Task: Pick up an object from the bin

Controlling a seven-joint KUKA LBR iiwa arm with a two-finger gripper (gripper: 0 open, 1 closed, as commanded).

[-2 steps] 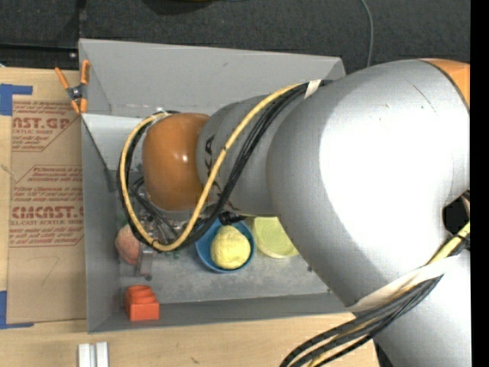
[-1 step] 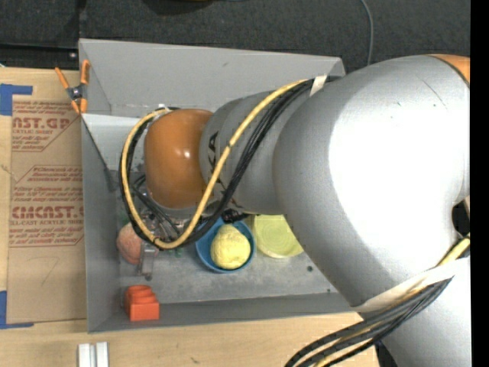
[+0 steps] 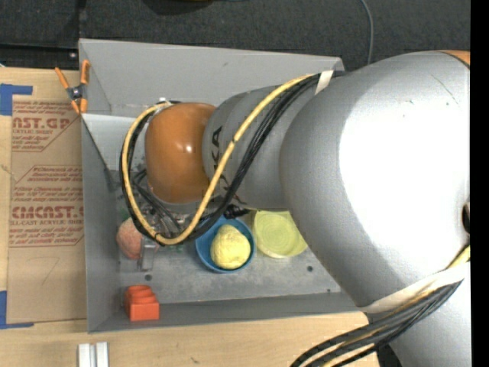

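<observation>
My gripper (image 3: 146, 255) reaches down at the left side of the bin, under the orange cover on the wrist. A small pinkish rounded thing (image 3: 127, 238) lies right against its left side; whether the gripper holds it is hidden. To the right of the gripper a blue bowl (image 3: 205, 252) holds a pale yellow ball (image 3: 231, 248). An orange block (image 3: 142, 303) sits on the bin floor near the front left corner, a little below the gripper.
A yellow-green round lid (image 3: 276, 234) lies beside the blue bowl, partly under the arm. The thick silver arm and its cables cover the middle and right of the bin. The bin's left wall stands close to the gripper.
</observation>
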